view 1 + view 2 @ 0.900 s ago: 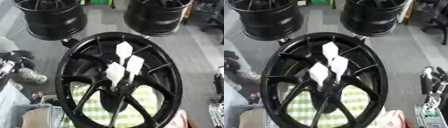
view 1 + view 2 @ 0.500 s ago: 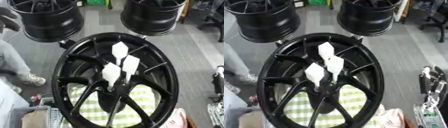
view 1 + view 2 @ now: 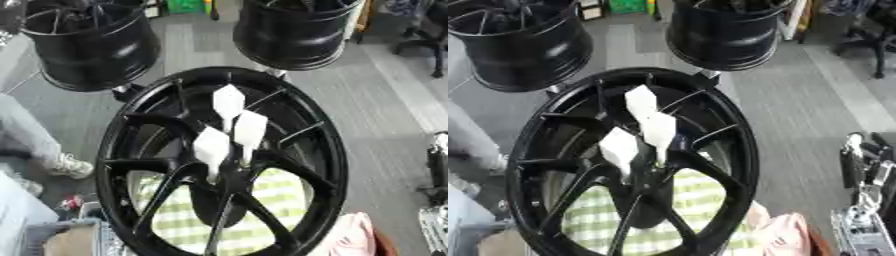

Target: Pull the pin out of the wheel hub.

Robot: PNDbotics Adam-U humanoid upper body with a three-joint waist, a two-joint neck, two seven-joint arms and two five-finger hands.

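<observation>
Wheel [image 3: 131,150] lies flat before you, black, many spokes, hub [image 3: 223,172] at centre. Three white pins stick out of the hub: top pin [image 3: 228,102], right pin [image 3: 249,131], left pin [image 3: 211,146]. Each has a chunky cube-shaped head on a thin stem that runs down into the hub.

Handling, as a judgement: pins look light and stiff, likely plastic; the thin stems could bend or snap if you lever sideways. Take one by its cube head, pinching across two opposite faces, and draw along the stem's line. The heads sit close together, touching or nearly so, so the top pin looks easiest to reach first. The wheel is heavy and should stay put.

Your right hand shows at the right edge of both views; the left hand's finger state cannot be told.

Against the earlier frames: pins and wheel keep the same arrangement; the camera has shifted a little and your left hand has moved up.
</observation>
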